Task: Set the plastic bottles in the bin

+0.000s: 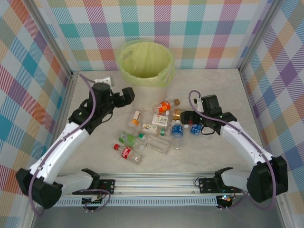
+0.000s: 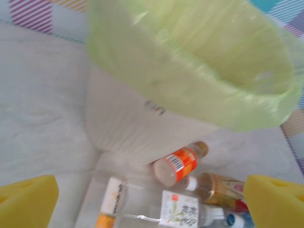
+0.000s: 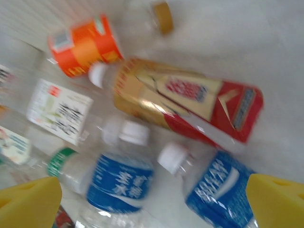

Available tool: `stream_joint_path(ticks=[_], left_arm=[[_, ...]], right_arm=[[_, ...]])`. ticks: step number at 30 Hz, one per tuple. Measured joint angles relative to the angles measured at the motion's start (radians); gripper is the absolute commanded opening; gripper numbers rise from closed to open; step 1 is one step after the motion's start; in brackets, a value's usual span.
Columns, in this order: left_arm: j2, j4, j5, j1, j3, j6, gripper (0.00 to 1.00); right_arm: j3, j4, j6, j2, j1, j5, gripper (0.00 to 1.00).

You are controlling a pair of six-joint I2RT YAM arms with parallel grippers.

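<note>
- Plastic bottles [image 1: 152,129]: lying clustered mid-table, apart from the bin [image 1: 142,80] at the far wall.
- Labels: the right wrist view shows a red-gold bottle [image 3: 190,102] and a blue-label bottle [image 3: 118,183], their writing too blurred to read. The left wrist view shows a barcode on the orange-label bottle [image 2: 176,165].
- Left gripper [image 1: 126,96]: fingers apart, empty, near the bin.
- Right gripper [image 1: 187,118]: fingers apart, empty, over the bottles.

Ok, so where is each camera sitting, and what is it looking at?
Top external: up high behind the white arms, looking down on the pale table; the left tool and right tool show.
Left wrist: on the left arm, facing the round white bin with its yellow-green bag; its yellow fingertips show.
Right wrist: on the right arm, looking down at clear plastic bottles; its yellow fingertips show.
Shared: all three see the orange-labelled bottle.
</note>
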Motion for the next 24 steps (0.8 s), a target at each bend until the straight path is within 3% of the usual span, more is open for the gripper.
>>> stream_joint_path(ticks=[4, 10, 21, 24], left_arm=[[-0.152, 0.011, -0.048, 0.040, -0.175, -0.056, 1.00], [-0.189, 0.040, -0.065, 0.120, -0.304, -0.151, 1.00], [-0.188, 0.073, -0.015, 0.178, -0.345, -0.196, 1.00], [-0.174, 0.080, 0.006, 0.192, -0.345, -0.196, 1.00]], right_arm=[[0.035, -0.129, -0.006, 0.120, -0.009, 0.064, 1.00], [0.088, -0.205, -0.054, 0.232, -0.014, 0.133, 1.00], [0.123, -0.262, -0.064, 0.357, -0.050, 0.108, 1.00], [0.109, -0.266, -0.046, 0.355, -0.050, 0.093, 0.93]])
